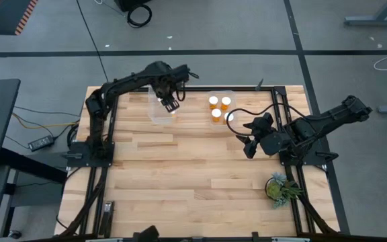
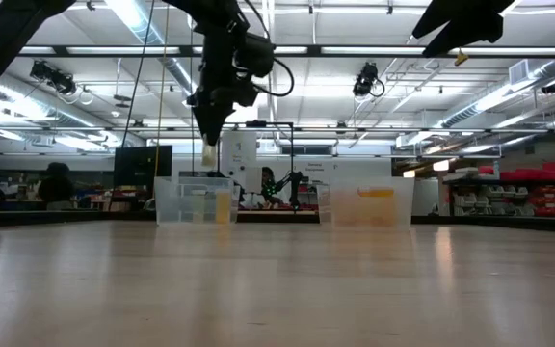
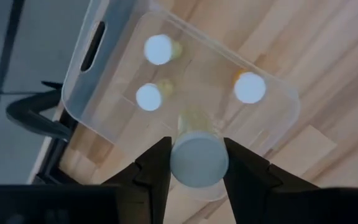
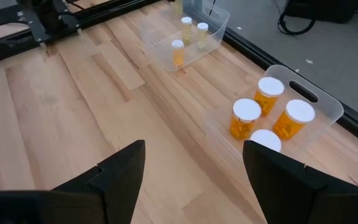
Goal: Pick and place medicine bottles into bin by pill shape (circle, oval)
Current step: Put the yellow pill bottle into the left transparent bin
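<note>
My left gripper (image 1: 169, 102) hovers over a clear bin (image 1: 158, 113) at the table's far side, shut on a medicine bottle (image 3: 194, 158) with a white cap. The bin (image 3: 98, 74) holds three more white-capped bottles, standing upright. A second clear bin (image 1: 228, 95) to its right holds several amber bottles (image 4: 246, 117) standing upright. My right gripper (image 1: 250, 145) is open and empty, high over the table, near that second bin (image 4: 319, 102). My left gripper pinches the bottle's white cap (image 3: 194, 163) between its two fingers, one on each side. The fingers (image 2: 208, 135) come from above, pointing down. The bottle hangs upright below them, its amber body (image 3: 194, 121) toward the bin, lifted clear above the bin's rim.
A small green potted plant (image 1: 281, 188) stands at the table's near right. Black frame rails (image 1: 284, 134) run along the left and right sides. Bare wooden tabletop (image 1: 180, 175) lies between the bins and the near edge.
</note>
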Available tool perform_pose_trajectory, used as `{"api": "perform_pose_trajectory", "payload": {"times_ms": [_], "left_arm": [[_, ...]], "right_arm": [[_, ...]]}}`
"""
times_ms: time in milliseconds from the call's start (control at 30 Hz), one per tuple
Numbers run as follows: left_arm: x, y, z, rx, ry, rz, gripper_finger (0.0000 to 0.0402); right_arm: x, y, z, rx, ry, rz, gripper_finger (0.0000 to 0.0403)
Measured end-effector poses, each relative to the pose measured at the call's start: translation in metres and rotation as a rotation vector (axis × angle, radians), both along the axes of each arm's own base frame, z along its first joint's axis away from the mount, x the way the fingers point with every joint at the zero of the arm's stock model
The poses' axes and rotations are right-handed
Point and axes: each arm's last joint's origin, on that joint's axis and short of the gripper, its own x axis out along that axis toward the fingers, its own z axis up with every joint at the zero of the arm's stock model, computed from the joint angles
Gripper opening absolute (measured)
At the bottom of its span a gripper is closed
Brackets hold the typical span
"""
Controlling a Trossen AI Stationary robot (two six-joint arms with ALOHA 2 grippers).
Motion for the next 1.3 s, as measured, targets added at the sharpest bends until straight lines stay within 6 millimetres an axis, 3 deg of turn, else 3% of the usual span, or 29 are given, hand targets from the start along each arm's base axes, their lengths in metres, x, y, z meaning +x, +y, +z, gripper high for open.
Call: {"api": "perform_pose_trajectory", "payload": {"times_ms": [233,633,1100,1300], "left_arm": [[-0.007,0.010,-0.008,-0.041,-0.006,0.081,0.0130],[-0.020,0.008,-0.077,-0.115,0.097,0.015,0.0135],[-0.025,0.015,-0.104,-0.131,0.022,0.041,0.0138],[-0.027,0.014,-0.106,-0.134,0.031,0.041,0.0141]], "right_arm": [[0.000,0.000,0.000,0.007,-0.004,-0.006,0.0277],[0.000,0.000,0.000,0.003,-0.002,-0.003,0.0277],[0.000,0.000,0.000,0.002,-0.002,-0.002,0.0277],[0.000,0.000,0.000,0.001,-0.002,-0.002,0.0277]]}}
